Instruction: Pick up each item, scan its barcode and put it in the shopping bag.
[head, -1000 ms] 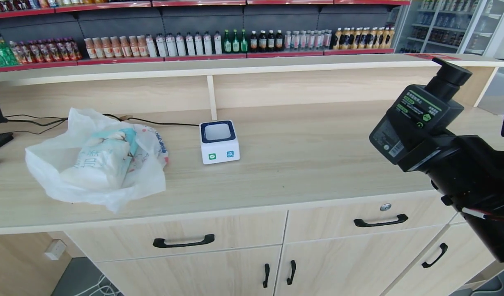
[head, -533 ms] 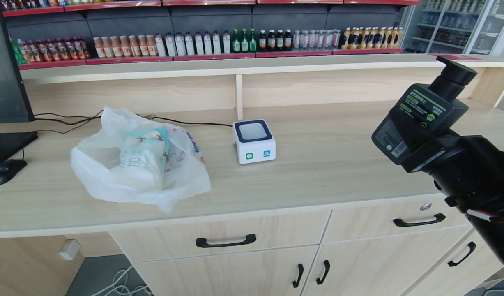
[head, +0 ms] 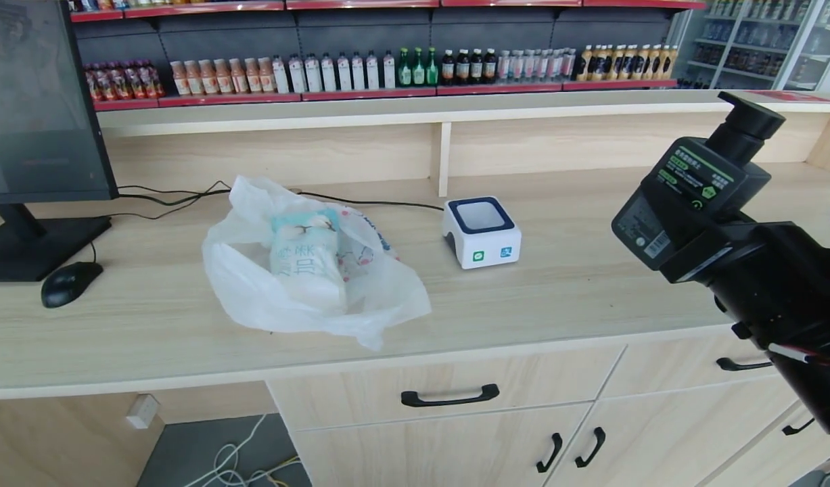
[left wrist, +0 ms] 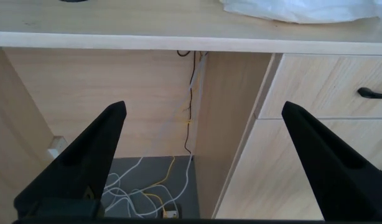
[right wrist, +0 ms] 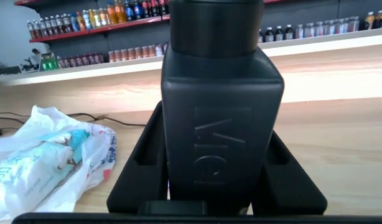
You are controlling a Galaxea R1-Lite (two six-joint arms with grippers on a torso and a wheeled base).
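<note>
Black bottle (head: 688, 199) tilted; bag (head: 381, 297) perhaps open.

The black bottle (head: 692, 193) loses its cap past the top edge in the right wrist view. Its lower part is buried between the fingers of the right claw (right wrist: 216, 124). The shopping bag (head: 306, 284) is cut by an edge in both wrist views. Its cloudy plastic veils the packet (head: 305, 253) inside, so the packet's lower end is unclear. The monitor (head: 39, 101) on the surface (head: 557, 297) runs off the head view's top and left edges. The shelf bottles (head: 360, 71) are too small to tell by kind.
</note>
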